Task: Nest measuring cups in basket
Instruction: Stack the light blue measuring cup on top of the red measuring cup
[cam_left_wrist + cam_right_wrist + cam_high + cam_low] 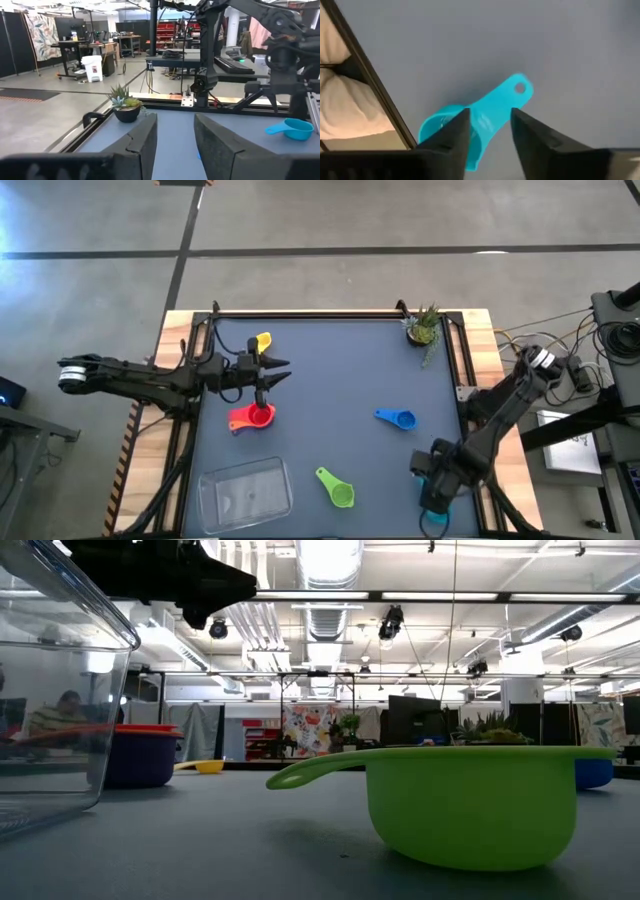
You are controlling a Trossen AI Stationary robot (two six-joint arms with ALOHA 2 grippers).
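The teal cup [502, 100] lies on the mat near the table's right near corner. My right gripper [491, 127] hangs over it, open, pointing down, one finger on either side of the handle, apart from it. In the high view the teal cup [435, 522] peeks out below that gripper [438, 492]. My left gripper [272, 378] is open and level in the air above the red cup [252, 417], which sits nested in a darker cup [140, 760]. The yellow cup [263, 340], blue cup [397, 418] and green cup [337, 487] lie singly. The clear basket [245, 488] stands at the near edge.
A small potted plant [424, 326] stands at the far right corner. A black rail frame [330, 313] runs round the mat. Open mat lies in the middle of the table, between the red, blue and green cups. The green cup [470, 802] sits just right of the basket [50, 690].
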